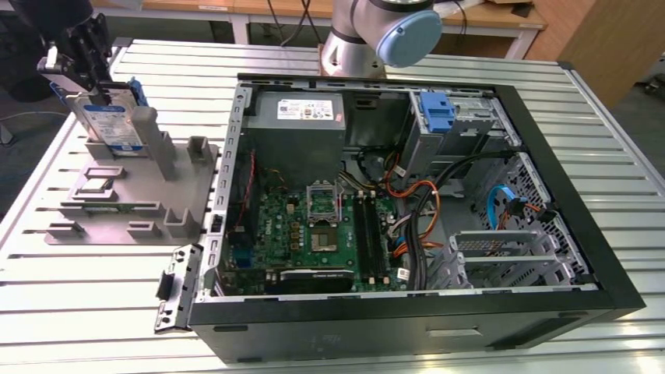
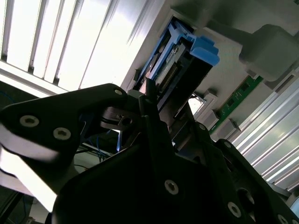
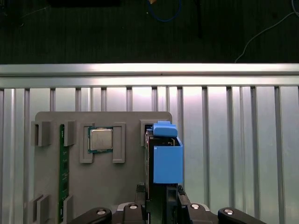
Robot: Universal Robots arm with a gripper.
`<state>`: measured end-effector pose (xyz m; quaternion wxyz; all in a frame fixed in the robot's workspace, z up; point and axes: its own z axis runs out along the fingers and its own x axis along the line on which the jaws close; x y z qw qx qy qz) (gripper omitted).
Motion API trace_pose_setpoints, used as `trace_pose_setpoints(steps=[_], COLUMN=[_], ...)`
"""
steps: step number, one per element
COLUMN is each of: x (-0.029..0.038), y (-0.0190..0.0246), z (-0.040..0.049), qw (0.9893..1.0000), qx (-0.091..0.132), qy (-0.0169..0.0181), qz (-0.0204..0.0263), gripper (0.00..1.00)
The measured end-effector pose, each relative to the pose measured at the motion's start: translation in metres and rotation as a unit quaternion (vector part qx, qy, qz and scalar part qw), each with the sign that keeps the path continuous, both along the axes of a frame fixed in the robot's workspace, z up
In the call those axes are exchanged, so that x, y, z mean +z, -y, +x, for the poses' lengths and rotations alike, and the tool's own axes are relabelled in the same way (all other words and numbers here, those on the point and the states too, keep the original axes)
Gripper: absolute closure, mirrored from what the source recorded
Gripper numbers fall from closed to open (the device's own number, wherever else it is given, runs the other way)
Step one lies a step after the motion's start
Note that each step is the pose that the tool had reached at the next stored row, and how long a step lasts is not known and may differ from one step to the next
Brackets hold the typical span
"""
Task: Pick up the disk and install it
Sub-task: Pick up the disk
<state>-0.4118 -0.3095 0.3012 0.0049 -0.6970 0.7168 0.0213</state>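
Note:
The disk [image 1: 109,128] stands on edge in a slot of the grey fixture [image 1: 124,195] at the exterior view's left. It is a silver drive with a blue-and-white label in a blue carrier [image 3: 167,158]. My gripper [image 1: 92,89] sits over its upper end with a dark finger pressed on each flat side, shut on it. In the first wrist view the gripper [image 3: 161,190] grips the disk's near end. In the second wrist view the disk's [image 2: 182,65] connector edge and blue tab stick out past the fingertips [image 2: 150,88].
The open computer case [image 1: 582,234] lies at the exterior view's right, with the motherboard [image 1: 311,226], a grey power supply [image 1: 296,109], a bare blue bracket [image 1: 438,113] and an empty metal drive cage [image 1: 499,245]. The fixture also holds a processor chip [image 3: 100,139] and a memory stick [image 3: 62,177].

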Motion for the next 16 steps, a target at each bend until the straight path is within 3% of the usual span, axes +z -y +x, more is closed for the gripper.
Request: trace_pose_setpoints(steps=[5,11,16], x=[0.0015,0.0154,0.0182], y=[0.0000,0.0000,0.0000], z=[0.0000,0.0000,0.0000], qw=[1.0000,1.0000,1.0000], qx=[0.000,0.000,0.000], qy=[0.0002,0.0000,0.0001], qz=[0.0001,0.0000,0.0000], gripper=[0.65,0.65,0.65])
